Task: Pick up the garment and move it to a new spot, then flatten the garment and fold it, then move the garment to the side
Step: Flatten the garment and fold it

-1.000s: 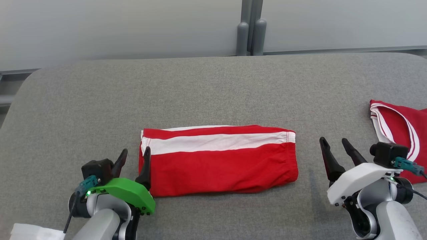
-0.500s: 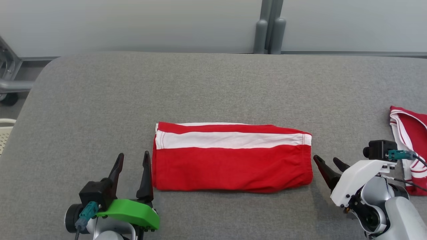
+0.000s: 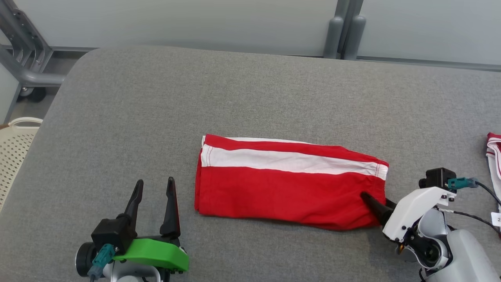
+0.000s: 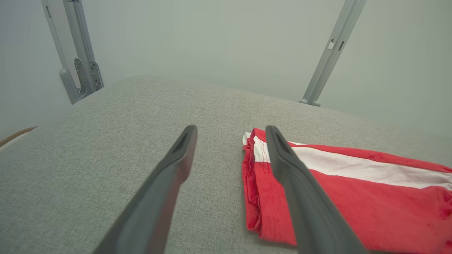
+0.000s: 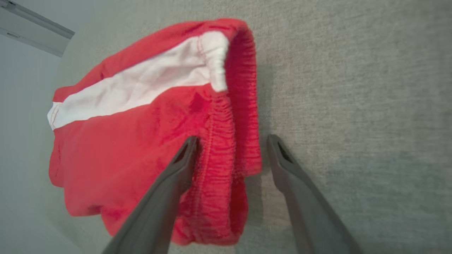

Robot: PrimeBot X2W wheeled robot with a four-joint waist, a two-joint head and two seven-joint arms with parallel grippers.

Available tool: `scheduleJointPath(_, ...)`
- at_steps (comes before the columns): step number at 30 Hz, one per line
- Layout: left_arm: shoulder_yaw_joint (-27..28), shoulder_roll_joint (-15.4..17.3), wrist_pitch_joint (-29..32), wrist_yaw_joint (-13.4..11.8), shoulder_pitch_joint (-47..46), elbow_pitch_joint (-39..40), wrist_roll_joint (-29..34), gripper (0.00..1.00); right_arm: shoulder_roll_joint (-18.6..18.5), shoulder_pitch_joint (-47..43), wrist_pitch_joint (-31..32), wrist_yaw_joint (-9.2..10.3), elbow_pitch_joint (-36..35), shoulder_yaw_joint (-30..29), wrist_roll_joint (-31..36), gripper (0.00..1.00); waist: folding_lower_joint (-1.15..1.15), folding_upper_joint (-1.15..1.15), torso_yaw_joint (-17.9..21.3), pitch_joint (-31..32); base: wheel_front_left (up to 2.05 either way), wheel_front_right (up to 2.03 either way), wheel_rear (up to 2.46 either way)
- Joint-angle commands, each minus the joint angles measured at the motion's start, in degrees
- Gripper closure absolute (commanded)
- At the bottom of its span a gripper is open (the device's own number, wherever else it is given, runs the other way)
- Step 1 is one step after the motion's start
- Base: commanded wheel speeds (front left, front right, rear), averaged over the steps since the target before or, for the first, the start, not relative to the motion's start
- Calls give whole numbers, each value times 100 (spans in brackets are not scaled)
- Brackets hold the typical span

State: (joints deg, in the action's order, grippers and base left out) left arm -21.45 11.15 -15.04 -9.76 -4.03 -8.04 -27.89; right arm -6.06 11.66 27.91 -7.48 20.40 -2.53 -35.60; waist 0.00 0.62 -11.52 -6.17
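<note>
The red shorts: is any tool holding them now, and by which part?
Nothing is held. The open right tool straddles the waistband of the shorts; the open left tool stands beside the other end.

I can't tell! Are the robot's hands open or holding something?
Left gripper: open, empty, beside the shorts.
Right gripper: open, fingers either side of the shorts' edge.

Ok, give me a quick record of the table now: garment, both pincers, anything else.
garment: folded red shorts with white stripe, flat on grey fabric table
left pincer: open, beside the shorts' left end, apart
right pincer: open, straddling the elastic waistband edge, not closed
other: second red-and-white garment at far right; pale perforated basket off table's left
</note>
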Motion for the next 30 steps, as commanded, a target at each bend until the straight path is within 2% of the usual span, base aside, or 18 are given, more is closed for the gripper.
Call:
scheduleJointPath(1, 53, -51, -15, 50, 72, -26, 80, 0, 29, 101, 50, -2, 110, -19, -95, 0, 0, -62, -6, -21, 0, 0, 0)
scheduleJointPath(4, 138, -96, -15, 119, 70, -51, 160, 0, 101, 205, 61, -1, 315, 11, -195, 0, 0, -62, -8, -49, 0, 0, 0)
scheduleJointPath(5, 170, -113, -15, 128, 66, -64, 174, 0, 118, 242, 40, -2, 366, 33, -219, 5, 0, -62, -4, -58, 0, 0, 0)
scheduleJointPath(6, 199, -130, -15, 154, 61, -71, 197, 0, 130, 282, 14, -1, 400, 66, -234, 45, 0, -62, 0, -65, 0, 0, 0)
scheduleJointPath(7, 199, -130, -15, 154, 61, -71, 197, 0, 130, 282, 14, -1, 400, 66, -234, 45, 0, -62, 0, -65, 0, 0, 0)
scheduleJointPath(8, 222, -149, -15, 170, 59, -79, 212, 0, 137, 324, -10, -1, 427, 103, -243, 59, 0, -62, 6, -70, 0, 0, 0)
scheduleJointPath(9, 242, -164, -15, 178, 59, -88, 240, 0, 141, 364, -38, -2, 449, 134, -254, 79, 0, -62, 14, -75, 0, 0, 0)
scheduleJointPath(10, 268, -175, -15, 203, 56, -94, 253, 0, 141, 408, -71, -2, 465, 172, -254, 95, 0, -62, 24, -77, 0, 0, 0)
scheduleJointPath(11, 295, -186, -15, 220, 55, -101, 277, 0, 120, 449, -90, -2, 482, 198, -244, 100, 0, -62, 36, -77, 0, 0, 0)
scheduleJointPath(18, 437, -254, -15, 304, 106, -134, 413, 0, -129, 648, -111, -1, 557, 257, -321, 100, 0, -62, 204, -18, 0, 0, 0)
scheduleJointPath(24, 485, -315, -15, 380, 140, -120, 504, 0, -634, 693, 126, -1, 404, 138, -340, 100, 0, -62, 433, 45, 0, 0, 0)
scheduleJointPath(30, 436, -347, -16, 426, 97, -231, 529, 0, -1115, 615, 469, -2, 198, -283, -295, 100, 0, -62, 650, 61, 0, 0, 0)
